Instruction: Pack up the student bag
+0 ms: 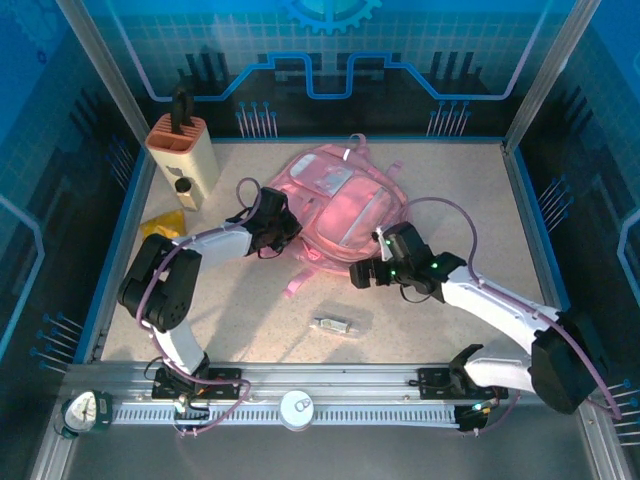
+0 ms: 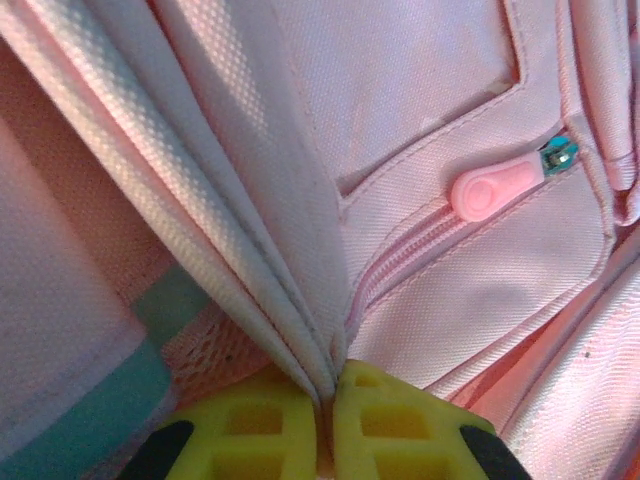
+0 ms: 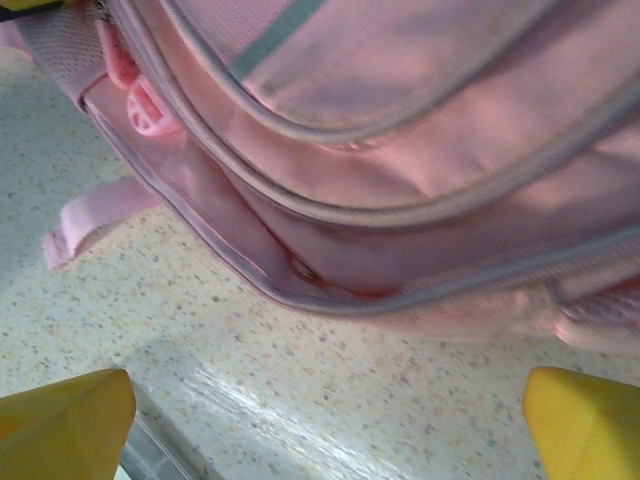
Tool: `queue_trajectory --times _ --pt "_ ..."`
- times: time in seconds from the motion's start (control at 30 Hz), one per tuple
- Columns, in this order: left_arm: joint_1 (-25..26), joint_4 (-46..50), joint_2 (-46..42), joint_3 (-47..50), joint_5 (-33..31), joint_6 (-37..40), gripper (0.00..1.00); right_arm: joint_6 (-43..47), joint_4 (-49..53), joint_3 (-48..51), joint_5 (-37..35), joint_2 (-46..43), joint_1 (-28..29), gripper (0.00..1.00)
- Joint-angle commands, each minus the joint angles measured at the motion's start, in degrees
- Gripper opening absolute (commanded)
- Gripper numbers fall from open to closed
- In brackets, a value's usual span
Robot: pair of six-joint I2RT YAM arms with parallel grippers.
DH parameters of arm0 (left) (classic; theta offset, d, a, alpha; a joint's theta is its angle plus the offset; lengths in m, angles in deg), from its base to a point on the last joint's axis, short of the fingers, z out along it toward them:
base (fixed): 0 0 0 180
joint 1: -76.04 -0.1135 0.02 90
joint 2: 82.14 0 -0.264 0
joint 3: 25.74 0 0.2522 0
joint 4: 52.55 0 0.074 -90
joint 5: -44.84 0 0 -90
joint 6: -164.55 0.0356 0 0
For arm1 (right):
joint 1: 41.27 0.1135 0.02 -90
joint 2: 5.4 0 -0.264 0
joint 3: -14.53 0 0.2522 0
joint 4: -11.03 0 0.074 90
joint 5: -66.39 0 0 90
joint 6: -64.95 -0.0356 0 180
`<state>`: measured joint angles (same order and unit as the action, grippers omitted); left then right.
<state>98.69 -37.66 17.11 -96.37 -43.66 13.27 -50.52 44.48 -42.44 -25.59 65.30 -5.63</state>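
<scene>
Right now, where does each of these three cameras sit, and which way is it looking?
Top external: fixed above and behind the arms, looking down on the table; both arms show, with the left gripper and right gripper at the student bag.
Left wrist: on the left arm's wrist, facing the bag's fabric up close; its yellow fingers pinch a fold.
Right wrist: on the right arm's wrist, looking low across the table at the bag's edge; its yellow fingertips stand wide apart.
Shared: all three see the pink bag.
</scene>
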Motion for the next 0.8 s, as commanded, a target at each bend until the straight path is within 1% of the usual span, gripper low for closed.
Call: queue_trajectory --times 0.0,0.07,0.13,0.2,0.33,0.4,0.47,0.6,0.77 --pt "0.1 -3.0 -3.9 -0.1 3.0 -0.4 0.0 -1.1 -0.1 -4.2 -0.3 2.9 3.7 0.99" --pt "0.3 -2.5 -5.0 -0.1 3.2 -1.0 0.0 -2.2 -2.1 -5.7 -1.7 4.7 5.6 0.97" --pt "0.9 -2.4 -6.0 0.2 3.2 -2.1 0.0 -4.0 -3.7 -6.8 -1.0 7.0 6.5 0.91" --pt "1.7 -2.8 -6.7 0.3 3.3 -2.9 0.0 -5.5 -5.4 -10.1 -1.4 10.2 7.8 0.85" --pt "2.7 -2.1 -7.1 -0.6 3.4 -3.5 0.0 -7.7 -9.5 -12.7 -1.7 15.2 9.9 0.75" --pt "2.9 -2.5 -7.3 -0.7 3.6 -3.9 0.0 -8.4 -11.4 -14.2 -2.5 17.0 10.9 0.67" --pt "3.3 -2.2 -7.7 -0.5 2.9 -4.1 0.0 -8.4 -13.0 -15.2 -4.8 18.8 11.9 0.61" --pt "3.7 -3.1 -8.1 0.3 2.9 -5.0 0.0 -9.9 -15.0 -17.3 -6.7 23.3 11.9 0.54" --pt "3.7 -3.1 -8.1 0.6 3.1 -5.0 0.0 -9.3 -15.3 -21.4 -7.7 28.1 11.9 0.48"
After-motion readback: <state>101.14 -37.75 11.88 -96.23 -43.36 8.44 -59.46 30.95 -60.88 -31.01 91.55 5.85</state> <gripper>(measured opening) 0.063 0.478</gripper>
